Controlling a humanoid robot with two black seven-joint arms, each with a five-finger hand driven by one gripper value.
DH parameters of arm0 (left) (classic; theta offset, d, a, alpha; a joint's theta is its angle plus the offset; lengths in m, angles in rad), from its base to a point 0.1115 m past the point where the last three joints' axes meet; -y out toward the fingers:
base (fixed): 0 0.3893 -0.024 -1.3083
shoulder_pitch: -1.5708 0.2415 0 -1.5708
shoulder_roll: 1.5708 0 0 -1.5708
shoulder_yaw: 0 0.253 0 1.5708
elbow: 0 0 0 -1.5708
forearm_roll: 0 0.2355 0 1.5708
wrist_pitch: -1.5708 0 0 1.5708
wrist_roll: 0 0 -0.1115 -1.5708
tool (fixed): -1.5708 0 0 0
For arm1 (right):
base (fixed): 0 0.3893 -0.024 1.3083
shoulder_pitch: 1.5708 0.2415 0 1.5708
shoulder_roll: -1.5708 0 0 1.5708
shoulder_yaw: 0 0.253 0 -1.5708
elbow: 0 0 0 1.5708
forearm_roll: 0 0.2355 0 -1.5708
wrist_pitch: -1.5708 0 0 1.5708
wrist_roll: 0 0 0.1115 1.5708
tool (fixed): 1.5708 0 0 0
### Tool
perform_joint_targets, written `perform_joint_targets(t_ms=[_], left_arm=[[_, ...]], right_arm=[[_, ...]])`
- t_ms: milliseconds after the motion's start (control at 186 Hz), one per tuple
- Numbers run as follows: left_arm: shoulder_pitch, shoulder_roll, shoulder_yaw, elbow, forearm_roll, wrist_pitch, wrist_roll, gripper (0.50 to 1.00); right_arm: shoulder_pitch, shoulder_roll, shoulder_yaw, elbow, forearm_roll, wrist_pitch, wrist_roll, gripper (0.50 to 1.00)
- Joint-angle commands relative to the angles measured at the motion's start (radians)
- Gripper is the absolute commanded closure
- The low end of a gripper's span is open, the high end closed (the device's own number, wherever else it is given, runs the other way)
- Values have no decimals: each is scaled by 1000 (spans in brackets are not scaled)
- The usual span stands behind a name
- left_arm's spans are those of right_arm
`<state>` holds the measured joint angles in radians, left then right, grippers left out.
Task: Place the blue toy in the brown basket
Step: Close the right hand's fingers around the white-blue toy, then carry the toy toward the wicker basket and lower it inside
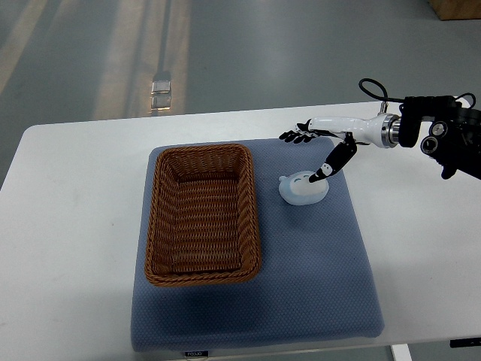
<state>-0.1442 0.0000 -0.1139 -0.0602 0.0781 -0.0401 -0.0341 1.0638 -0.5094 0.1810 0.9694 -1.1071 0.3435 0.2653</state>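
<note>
my right hand [325,147]: fingers spread, holding nothing, thumb tip touching blue toy [304,189] | toy: just below my hand on blue mat [331,278], right of brown basket [203,214], outside it

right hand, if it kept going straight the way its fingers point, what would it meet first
The white right hand points toward picture-left, so it would probably first meet the right rim of the brown woven basket; its height is unclear, so it may pass above. The pale blue round toy lies below its thumb.
</note>
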Motion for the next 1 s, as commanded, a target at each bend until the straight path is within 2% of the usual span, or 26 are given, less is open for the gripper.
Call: perform_joint_targets(t_ms=[0, 274, 397, 590, 724, 767, 778, 789, 799, 815, 842, 848, 864, 874, 992], left_arm=[[0, 0, -1, 0, -1, 0, -1, 500], [0, 0, 0, -1, -1, 0, 0, 500], [-2, 0, 0, -1, -1, 0, -1, 500], [-2, 0, 0, -1, -1, -1, -1, 500], [-5, 0, 0, -1, -1, -1, 0, 500], [-5, 0, 0, -1, -1, -1, 0, 500], [-5, 0, 0, -1, -1, 0, 0, 500], [-5, 0, 0, -1, -1, 0, 0, 500], [-6, 0, 0, -1, -1, 0, 0, 500], [-6, 0, 0, -1, -1, -1, 0, 500], [-6, 0, 0, -3, -1, 0, -1, 500], [-6, 0, 0, -3, -1, 0, -1, 500], [-6, 0, 0, -3, -1, 0, 0, 500], [-6, 0, 0, -3, -1, -1, -1, 500], [-8, 0, 0, -3, -1, -1, 0, 500]], right_arm=[[15, 9, -44, -1, -3, 0, 0, 593], [8, 34, -91, -6, -48, -6, 0, 595], [7, 51, -112, -14, -51, -43, 0, 599], [2, 51, -170, -28, -88, -101, 0, 638], [2, 51, -183, -40, -97, -109, 0, 744], [2, 51, -183, -44, -97, -109, 0, 803], [4, 51, -183, -44, -97, -109, 0, 834], [4, 51, -183, -44, -97, -109, 0, 834], [4, 51, -183, -46, -99, -109, 0, 863], [4, 51, -183, -46, -97, -109, 0, 877], [4, 51, -183, -46, -97, -109, 0, 938], [4, 51, -183, -46, -97, -109, 0, 938], [4, 51, -183, -46, -97, -109, 0, 989], [4, 51, -181, -46, -97, -109, 0, 1000], [8, 52, -178, -44, -96, -115, 0, 1000]])
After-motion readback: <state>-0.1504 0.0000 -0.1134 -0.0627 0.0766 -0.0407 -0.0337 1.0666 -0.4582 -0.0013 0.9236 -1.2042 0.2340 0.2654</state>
